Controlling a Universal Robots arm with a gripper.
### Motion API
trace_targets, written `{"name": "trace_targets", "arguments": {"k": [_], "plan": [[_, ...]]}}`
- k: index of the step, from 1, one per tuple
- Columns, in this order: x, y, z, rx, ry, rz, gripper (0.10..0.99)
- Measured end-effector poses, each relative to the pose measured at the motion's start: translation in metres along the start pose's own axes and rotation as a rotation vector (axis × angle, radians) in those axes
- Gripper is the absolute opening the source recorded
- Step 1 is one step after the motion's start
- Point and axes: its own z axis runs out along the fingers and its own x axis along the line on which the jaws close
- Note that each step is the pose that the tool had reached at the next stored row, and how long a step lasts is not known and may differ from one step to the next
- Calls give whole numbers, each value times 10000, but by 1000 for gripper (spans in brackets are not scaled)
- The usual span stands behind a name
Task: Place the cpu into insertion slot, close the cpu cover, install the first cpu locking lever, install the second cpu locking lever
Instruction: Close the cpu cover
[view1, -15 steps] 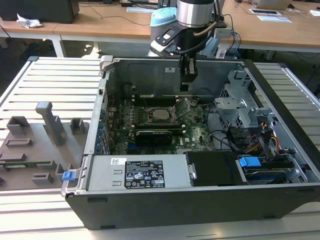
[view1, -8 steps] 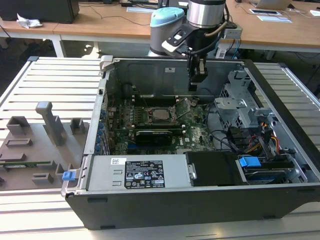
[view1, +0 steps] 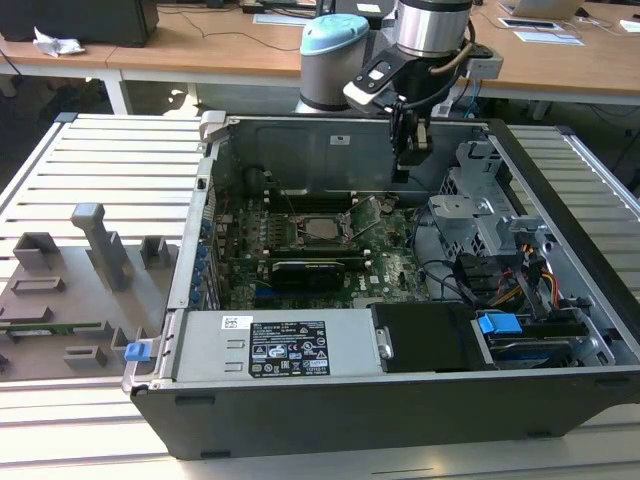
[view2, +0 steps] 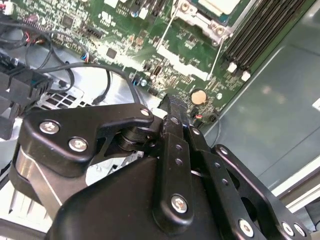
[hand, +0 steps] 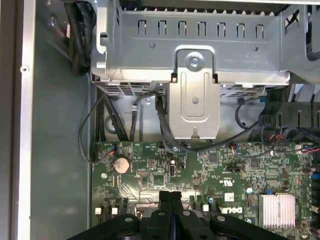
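The gripper (view1: 403, 168) hangs inside the open computer case (view1: 560, 180), over the green motherboard (view1: 395, 270) and to the exterior view's right of the socket. In the first wrist view its fingers (hand: 164, 200) are pressed together with nothing between them, so it is clenched and empty.

The cpu (view1: 322, 228) lies well apart from it, flat in the socket in the middle of the board. In the second wrist view the cpu cover (view2: 201, 19) frames the chip's pale top. I cannot tell whether that frame is fully down. Two thin locking levers (view2: 166, 30) stick out beside the socket, apparently unlatched.

The chip is probably light, stiff and smooth on top, with a delicate underside, so it is best held by its edges and never pressed. The cover looks like thin sheet metal on a hinge, best pushed at its free edge. The levers are likely springy wire, best caught near the bent end.

The memory sticks (view2: 260, 30) run just beside the socket. A metal drive cage (hand: 195, 45) and loose black cables (hand: 165, 130) crowd the board's edge near the gripper, and a coin battery (hand: 121, 163) sits close to the fingertips.
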Motion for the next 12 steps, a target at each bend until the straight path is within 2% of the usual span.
{"name": "trace_targets", "arguments": {"k": [4,8,9,12], "plan": [[1,123,5,0,-1,-1,106],[2,215,8,0,-1,-1,106],[3,258,10,-1,0,0,106],[4,288,12,1,-3,-2,106]]}}
